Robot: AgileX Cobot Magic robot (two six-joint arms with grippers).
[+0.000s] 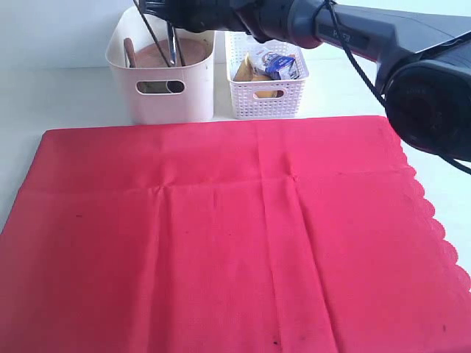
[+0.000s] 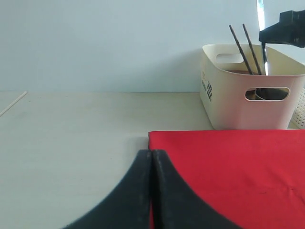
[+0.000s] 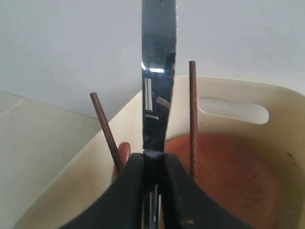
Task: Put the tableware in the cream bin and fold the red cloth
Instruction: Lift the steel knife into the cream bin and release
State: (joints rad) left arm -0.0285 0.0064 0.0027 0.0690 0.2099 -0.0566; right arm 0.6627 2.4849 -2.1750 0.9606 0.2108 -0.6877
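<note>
The red cloth (image 1: 221,235) lies spread flat, its scalloped edge on the right. Behind it stands the cream bin (image 1: 162,95), holding the brown plate (image 1: 193,50), a wooden spoon (image 1: 129,51) and dark chopsticks (image 1: 151,37). My right gripper (image 1: 176,18) hangs over the bin, shut on the steel knife (image 3: 158,71), whose blade points up out of the bin between the two chopsticks (image 3: 192,119). The plate (image 3: 238,176) leans inside below. My left gripper (image 2: 151,153) is shut and holds nothing, high at the cloth's (image 2: 228,167) far left corner. Bowl and cup are hidden.
A white lattice basket (image 1: 265,99) stands right of the cream bin, with a small carton (image 1: 283,65) and yellow food (image 1: 246,70) in it. Bare pale table (image 2: 71,133) stretches left of the cloth. My right arm (image 1: 412,59) spans the upper right.
</note>
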